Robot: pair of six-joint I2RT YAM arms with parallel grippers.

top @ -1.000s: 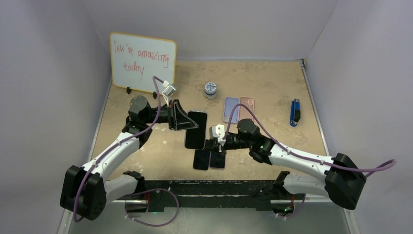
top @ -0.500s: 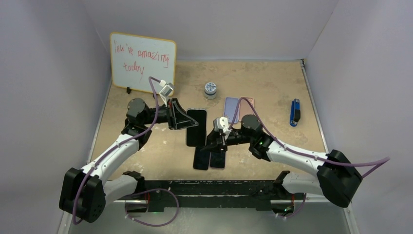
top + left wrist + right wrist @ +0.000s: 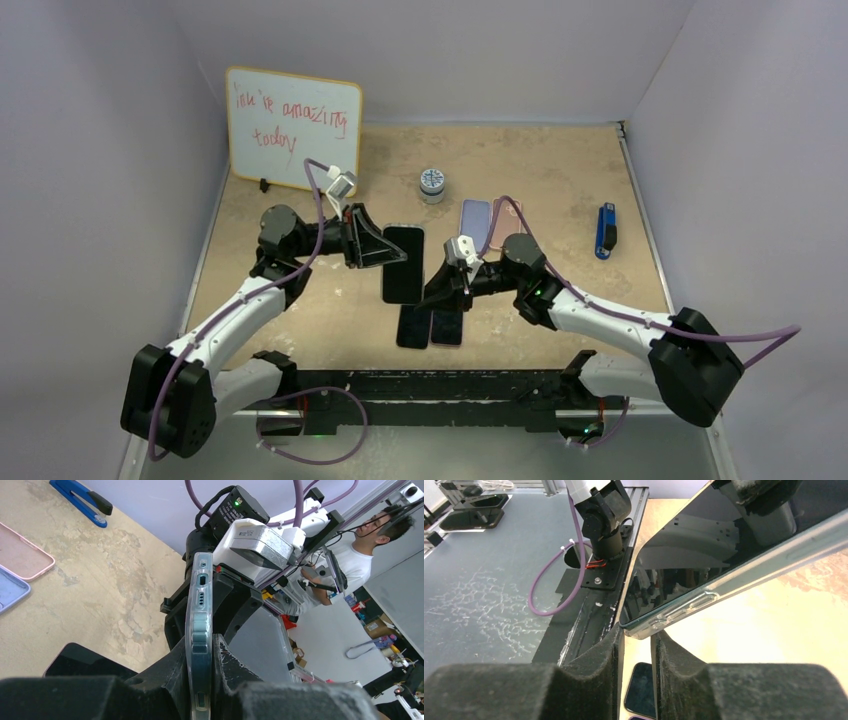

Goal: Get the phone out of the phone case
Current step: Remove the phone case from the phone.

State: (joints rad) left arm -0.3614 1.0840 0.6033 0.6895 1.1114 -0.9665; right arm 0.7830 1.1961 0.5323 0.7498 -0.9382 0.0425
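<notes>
A dark phone point(image 3: 403, 262) in a clear phone case point(image 3: 684, 607) hangs above the table, about level. My left gripper point(image 3: 372, 246) is shut on its long side. In the left wrist view the case's edge point(image 3: 199, 600) stands upright between that gripper's point(image 3: 199, 647) fingers. My right gripper point(image 3: 434, 292) is at the phone's near right corner. In the right wrist view that gripper's point(image 3: 637, 633) fingertips stand a narrow gap apart, closing on the case's corner. The phone's screen point(image 3: 724, 545) faces up.
Two dark phones point(image 3: 413, 327) point(image 3: 447, 327) lie flat under the right gripper. A purple case point(image 3: 474, 225) and a pink case point(image 3: 510, 210) lie behind it. A blue stapler point(image 3: 605, 230), a small round tin point(image 3: 432, 184) and a whiteboard point(image 3: 292, 128) stand farther back.
My right gripper has risen a little near the held phone's corner, and its jaws parted. The left gripper, still shut on the phone, stayed in place.
</notes>
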